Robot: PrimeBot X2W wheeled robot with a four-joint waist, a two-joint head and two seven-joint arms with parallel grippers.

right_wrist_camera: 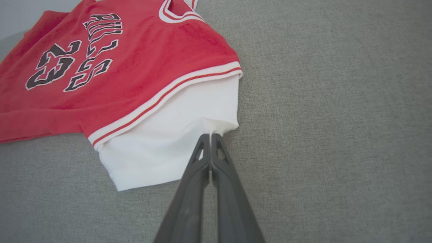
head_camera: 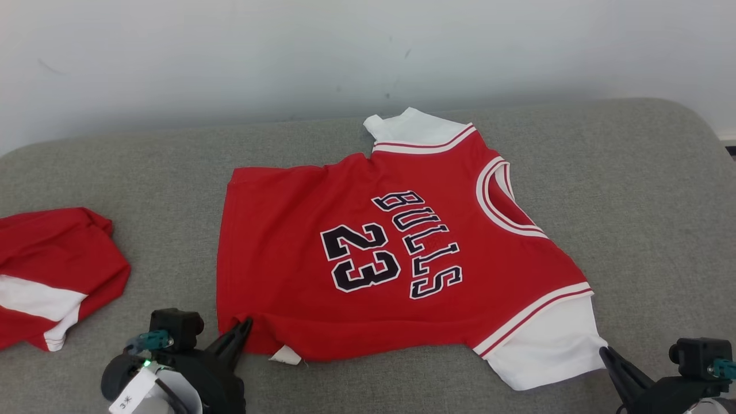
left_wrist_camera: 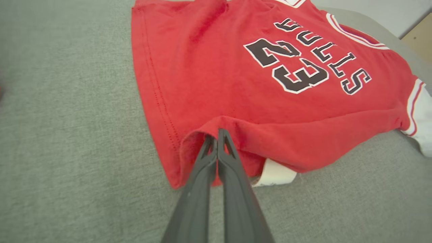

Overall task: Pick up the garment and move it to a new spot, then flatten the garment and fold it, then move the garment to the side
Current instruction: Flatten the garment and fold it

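a red bulls jersey (head_camera: 368,253) lies spread on the grey cushion (head_camera: 632,172), long axis running across the robot's front, hem to its left, collar to its right; the left gripper (head_camera: 246,323) is clamped on the near hem corner, the right gripper (head_camera: 605,352) pinched shut on the near white sleeve (head_camera: 546,345); all the cloth lies ahead of both jaws, so a fold would likely carry the near edge forward; a second red garment (head_camera: 52,259) sits well apart, far left
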